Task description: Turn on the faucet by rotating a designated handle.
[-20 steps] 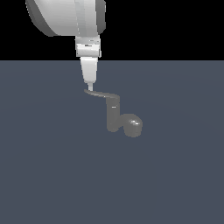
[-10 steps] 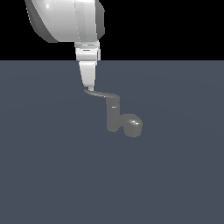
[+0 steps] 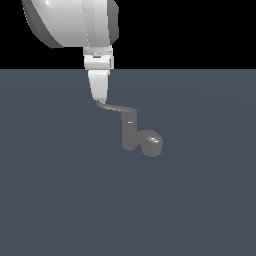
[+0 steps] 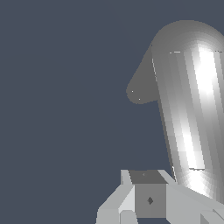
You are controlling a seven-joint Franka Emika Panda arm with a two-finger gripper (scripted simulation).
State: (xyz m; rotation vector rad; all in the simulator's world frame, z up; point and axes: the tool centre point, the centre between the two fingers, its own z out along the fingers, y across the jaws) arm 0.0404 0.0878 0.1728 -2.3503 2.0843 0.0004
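The floor [image 3: 60, 200], a flat slate-grey plane, fills the lower part of the exterior view and meets a black backdrop at a straight horizon. It lies bare on every side of the fixture, so there is open room towards the exterior view's left, towards its right and in front.

The white robot arm [image 3: 70, 22] enters from the upper part of the exterior view, left of centre, its bulky rounded link above the horizon line. Below it a narrower white wrist section tapers down to the gripper [image 3: 100, 101].

The faucet [image 3: 131, 135] stands near the middle of the exterior view, a glossy grey upright cylinder. Its rounded spout [image 3: 152, 144] bulges at the base on the exterior view's right, touching the floor. In the wrist view the faucet [image 4: 188, 105] looms large and bright with highlights, close beside the gripper's pale finger blocks [image 4: 144, 201].

The handle [image 3: 117, 108] is a thin curved lever running from the cylinder's top towards the exterior view's left. Its tapered tip ends right under the gripper, which appears to touch it from above; the contact is too small to confirm.

The fingers look drawn close together into one narrow wedge, yet whether they pinch the tip or merely press on it I cannot tell.
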